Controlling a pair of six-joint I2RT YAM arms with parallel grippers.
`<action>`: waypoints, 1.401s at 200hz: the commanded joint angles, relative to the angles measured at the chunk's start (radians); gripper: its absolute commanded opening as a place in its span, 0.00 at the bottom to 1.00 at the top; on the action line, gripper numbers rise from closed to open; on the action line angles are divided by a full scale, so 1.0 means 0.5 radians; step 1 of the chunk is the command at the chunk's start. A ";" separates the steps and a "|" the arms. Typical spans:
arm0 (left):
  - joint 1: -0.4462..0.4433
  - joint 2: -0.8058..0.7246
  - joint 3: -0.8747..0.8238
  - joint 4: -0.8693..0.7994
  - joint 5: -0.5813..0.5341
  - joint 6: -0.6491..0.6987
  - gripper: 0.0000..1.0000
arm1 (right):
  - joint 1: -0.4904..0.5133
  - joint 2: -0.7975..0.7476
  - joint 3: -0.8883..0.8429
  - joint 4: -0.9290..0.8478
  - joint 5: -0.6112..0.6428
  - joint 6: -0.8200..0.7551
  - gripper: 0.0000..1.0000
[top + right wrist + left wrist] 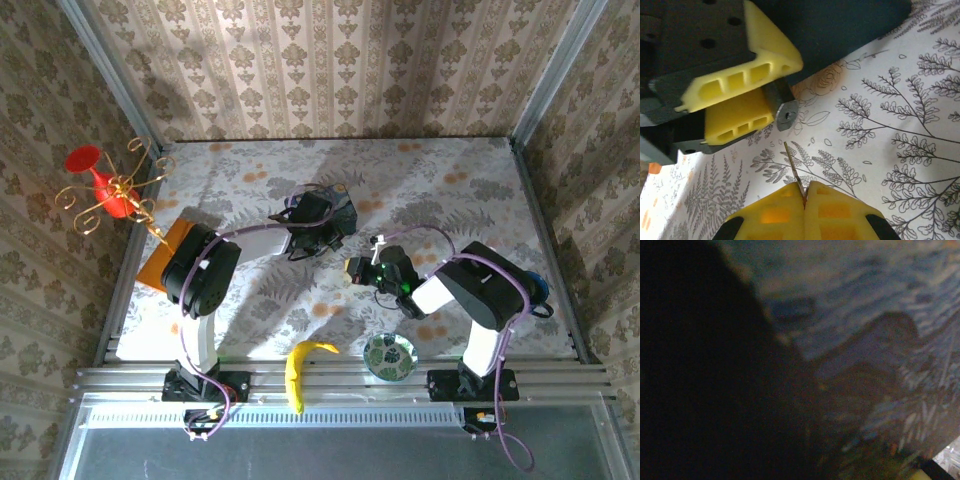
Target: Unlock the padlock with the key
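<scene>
My right gripper is shut on the key. Its thin blade points up at the tiny dark padlock, and the tip stops a short way below the silvery keyhole face. My left gripper is shut on the padlock, one yellow finger on each side. From above, the left gripper sits against the dark blue painted box, and the right gripper is just right of it and nearer to me. The left wrist view looks closely at the box's painted side; the fingers there are lost in shadow.
A banana and a round glass dish lie near the front rail. An orange block and a red vase with a gold wire stand are at the left edge. Patterned walls close in the table.
</scene>
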 commanded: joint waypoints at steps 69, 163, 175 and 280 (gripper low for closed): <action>0.024 0.076 -0.105 0.145 0.051 0.000 0.70 | 0.007 0.095 -0.114 0.229 0.228 0.161 0.00; -0.081 0.108 0.070 -0.293 -0.524 0.263 0.73 | 0.007 0.112 -0.137 0.278 0.217 0.211 0.00; -0.121 0.128 0.137 -0.391 -0.674 0.280 0.75 | 0.007 0.106 -0.145 0.284 0.215 0.213 0.00; -0.275 0.348 0.620 -0.883 -1.340 0.404 0.72 | 0.000 -0.169 -0.141 -0.011 0.165 0.077 0.00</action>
